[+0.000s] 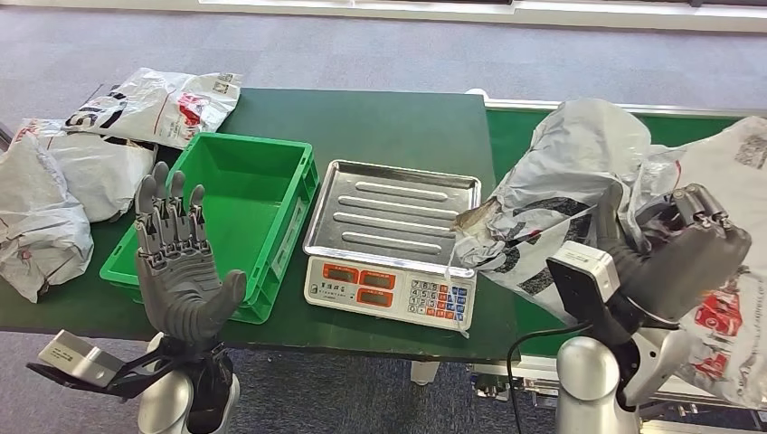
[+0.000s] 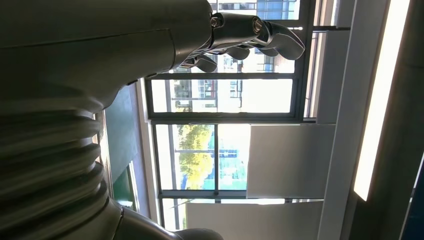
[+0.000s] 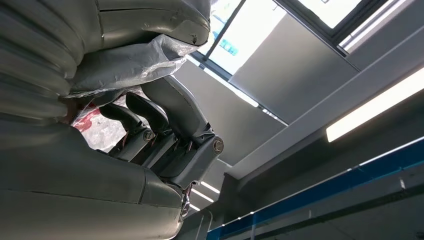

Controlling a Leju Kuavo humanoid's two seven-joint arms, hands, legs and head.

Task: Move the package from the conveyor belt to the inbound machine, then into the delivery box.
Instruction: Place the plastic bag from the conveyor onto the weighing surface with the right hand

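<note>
A crumpled grey plastic package point(image 1: 565, 194) is lifted off the green conveyor belt point(image 1: 516, 136), its lower end hanging by the right edge of the scale's steel tray point(image 1: 393, 212). My right hand point(image 1: 692, 253) grips its right side; in the right wrist view the fingers point(image 3: 165, 135) curl around grey plastic film point(image 3: 130, 62). The scale point(image 1: 389, 289) has red displays and a keypad. A green crate point(image 1: 235, 203) stands left of the scale. My left hand point(image 1: 181, 262) is raised in front of the crate, fingers spread, holding nothing; its fingers point(image 2: 250, 35) show against windows in the left wrist view.
Several grey packages point(image 1: 63, 172) lie on the dark green table point(image 1: 362, 117) left of the crate. The held package's white part with red print point(image 1: 733, 298) is at the far right. Grey floor lies beyond the table.
</note>
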